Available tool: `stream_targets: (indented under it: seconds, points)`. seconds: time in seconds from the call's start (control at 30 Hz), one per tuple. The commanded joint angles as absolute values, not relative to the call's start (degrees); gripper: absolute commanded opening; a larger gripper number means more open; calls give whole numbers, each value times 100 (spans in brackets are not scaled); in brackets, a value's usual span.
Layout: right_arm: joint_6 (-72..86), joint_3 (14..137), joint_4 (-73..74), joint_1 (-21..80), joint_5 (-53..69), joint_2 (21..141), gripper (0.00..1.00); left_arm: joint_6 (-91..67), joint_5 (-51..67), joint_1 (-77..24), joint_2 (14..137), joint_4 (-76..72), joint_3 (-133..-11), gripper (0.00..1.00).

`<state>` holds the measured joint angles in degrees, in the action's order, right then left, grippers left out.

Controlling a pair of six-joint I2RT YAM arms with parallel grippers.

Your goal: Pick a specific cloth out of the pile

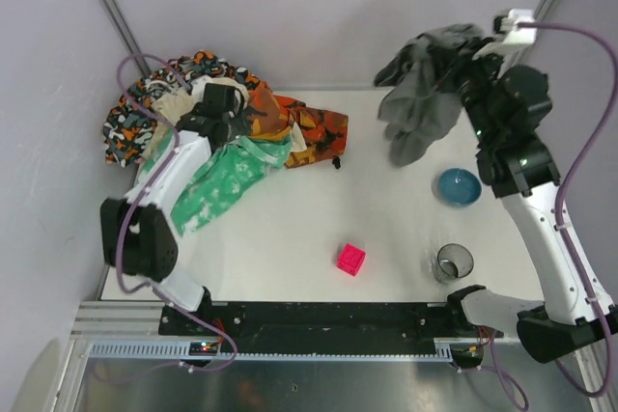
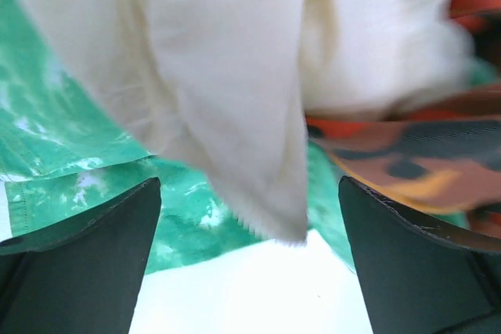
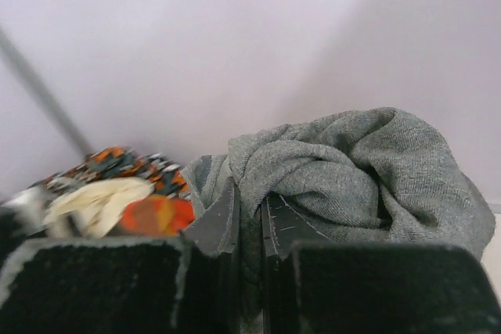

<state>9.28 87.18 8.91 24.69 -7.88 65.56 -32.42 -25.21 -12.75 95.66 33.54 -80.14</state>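
Note:
The dark grey cloth (image 1: 425, 94) hangs bunched in the air at the back right of the table, behind the blue bowl (image 1: 458, 186). My right gripper (image 1: 465, 72) is shut on it; in the right wrist view the grey cloth (image 3: 352, 170) is pinched between the fingers (image 3: 223, 217). The pile (image 1: 208, 118) of patterned, orange, mint-green and cream cloths lies at the back left. My left gripper (image 1: 224, 103) is over the pile, open and holding nothing; its wrist view shows a cream cloth (image 2: 235, 76) over a mint-green cloth (image 2: 70, 154) beyond the jaws.
A pink cube (image 1: 351, 259) lies near the front middle of the white table (image 1: 319, 209). A dark cup (image 1: 454, 262) stands at the front right, near the bowl. An orange patterned cloth (image 1: 314, 132) spreads from the pile toward the middle.

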Motion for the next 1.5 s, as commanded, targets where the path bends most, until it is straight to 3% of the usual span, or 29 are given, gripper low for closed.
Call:
stream_targets:
  seconds: [0.0,0.3,0.5,0.63,0.73,0.8,0.9,0.97,1.07,1.27,1.47]
  points:
    - [1013,9334,1031,1300,79,6896,0,-3154,-2539,-1443,8256,3420,-7890,99]
    - [1564,8488,696,-447,1058,7567,0,-3434,-2005,-1889,6479,3498,-6732,100]
    - [1792,7904,818,-1016,1648,8578,0,-3531,-1500,-1973,5851,3502,-6041,100]
    - [2020,7878,1011,-1172,1337,9522,1,-3697,-1355,-1985,5523,3498,-5736,100]
    - [2219,7878,1170,-1211,1104,10054,21,-3740,-1320,-1986,5369,3502,-5618,100]
    - [2262,7882,1303,-1204,915,10160,41,-3743,-1288,-1988,5280,3506,-5557,100]
    - [2201,7912,1483,-1185,690,9902,79,-3763,-1235,-1991,5183,3505,-5501,100]
    - [2119,7972,1628,-1175,548,9546,92,-3773,-1203,-1987,5143,3515,-5462,100]
    - [1974,8074,1912,-1163,331,8867,98,-3819,-1126,-1986,5066,3518,-5366,100]
    - [1887,7976,2615,-1160,201,7266,99,-3860,-989,-1995,4910,3538,-5209,100]
    - [2113,6546,2542,-1112,1303,5248,99,-3888,-744,-1996,4757,3569,-4969,100]
